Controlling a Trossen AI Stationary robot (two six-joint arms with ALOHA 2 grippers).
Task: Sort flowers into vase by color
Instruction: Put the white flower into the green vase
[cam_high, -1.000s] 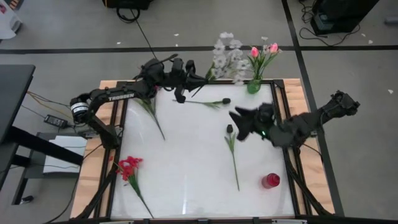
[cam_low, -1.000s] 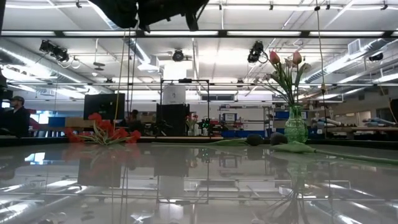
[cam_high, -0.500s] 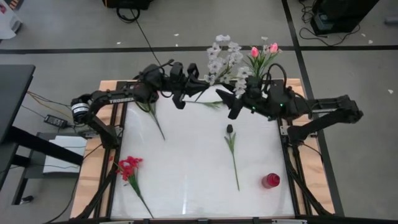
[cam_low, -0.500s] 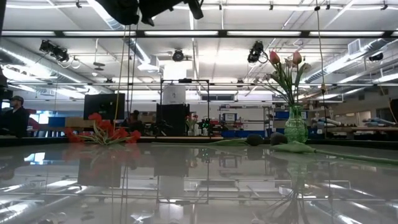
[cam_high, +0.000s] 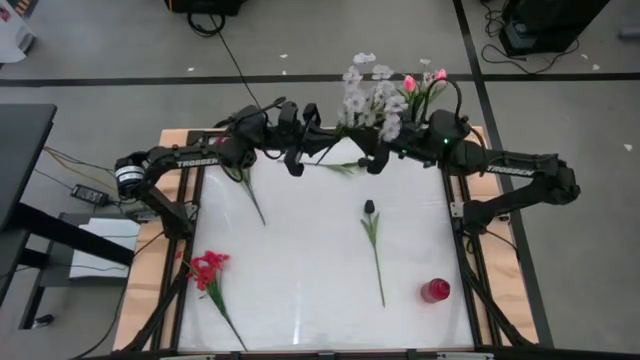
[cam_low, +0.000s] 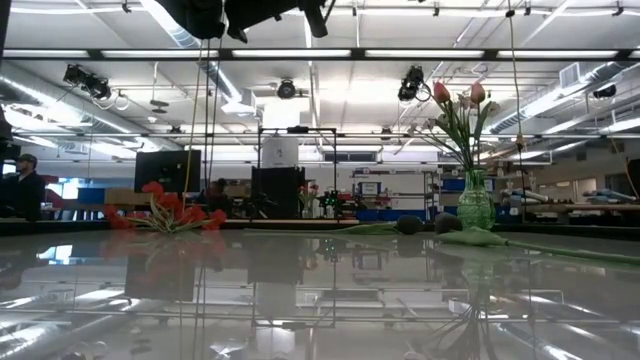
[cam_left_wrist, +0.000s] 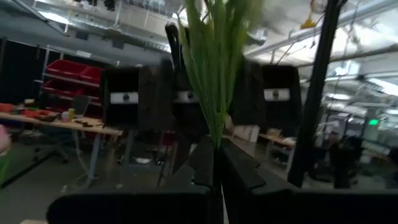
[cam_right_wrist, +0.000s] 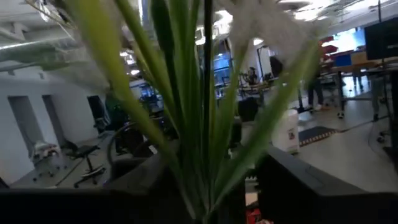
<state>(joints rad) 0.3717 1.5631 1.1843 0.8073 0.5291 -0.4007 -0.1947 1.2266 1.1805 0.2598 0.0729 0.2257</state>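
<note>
My left gripper (cam_high: 316, 141) is over the table's far edge, shut on the white spray (cam_high: 368, 93), whose blossoms stand above the far rim. My right gripper (cam_high: 368, 148) is close beside it, open. In the right wrist view its fingers stand on either side of the spray's green stems (cam_right_wrist: 202, 149); whether they touch, I cannot tell. The pink tulips (cam_high: 422, 82) stand in the green vase (cam_low: 475, 200) at the far right corner. A red cluster (cam_high: 208, 267), a dark-bud stem (cam_high: 372, 235) and two more stems (cam_high: 245, 188) (cam_high: 340, 166) lie flat on the table. A red vase (cam_high: 435, 291) stands near right. My left gripper pinches the white spray's bundle of green stems at its lower end (cam_left_wrist: 215, 140) between its two shut fingers (cam_left_wrist: 236, 168). The fingers come from the table's left side. The spray is lifted clear of the table and runs on past the fingertips, blossoms away from the gripper.
The table has a white top with a wooden and black frame (cam_high: 180, 215). Its middle and near part (cam_high: 300, 290) is open between the lying flowers. Both arms crowd the far edge next to the green vase. Beyond the table lie the room's floor, cables and shelving.
My right gripper has swung from the table's right middle toward the far edge and come up to the white spray, which now lies between its fingers. The left gripper has kept its hold; the spray has shifted slightly.
</note>
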